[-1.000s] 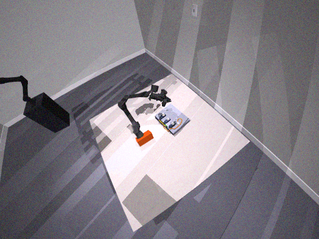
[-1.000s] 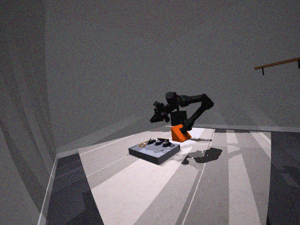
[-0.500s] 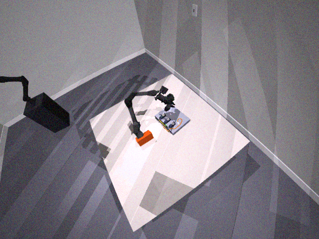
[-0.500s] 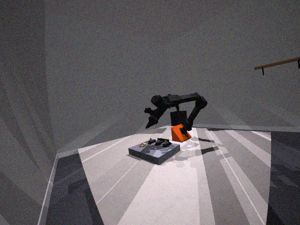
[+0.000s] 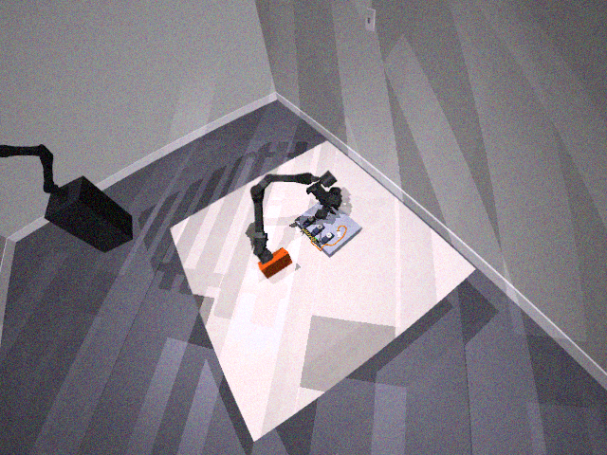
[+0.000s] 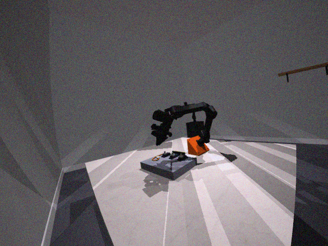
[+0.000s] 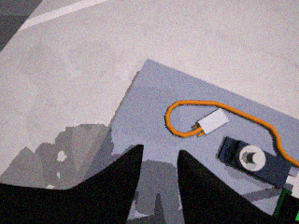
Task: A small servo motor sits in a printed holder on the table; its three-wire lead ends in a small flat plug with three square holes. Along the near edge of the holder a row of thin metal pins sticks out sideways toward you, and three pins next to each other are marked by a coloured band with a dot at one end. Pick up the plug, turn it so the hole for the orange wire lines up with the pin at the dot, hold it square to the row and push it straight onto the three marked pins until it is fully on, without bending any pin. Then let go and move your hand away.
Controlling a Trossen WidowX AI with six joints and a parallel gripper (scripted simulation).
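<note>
The plug [image 7: 214, 121] is a small white block lying flat on the blue-grey holder [image 7: 140, 100] [image 5: 350, 227] [image 6: 156, 168], inside a loop of the orange lead [image 7: 206, 102] [image 5: 345, 230]. The lead runs past a dark servo [image 7: 276, 171] [image 5: 327, 237] with a white round horn. My gripper [image 7: 160, 153] [image 6: 158, 144] is above the holder, pointing down. Its fingers stand partly open with nothing between them. In the wrist view the plug lies ahead and to the right of the fingertips. The pin row [image 5: 308, 235] is along one holder edge; single pins and the dot are too small to tell.
Two more dark servos stand on the holder beside the first. The arm's orange base block [image 5: 275, 263] [image 6: 196, 145] stands off the pin side of the holder. A green part [image 7: 297, 216] shows at the wrist view's lower right edge. Shadows cross the table.
</note>
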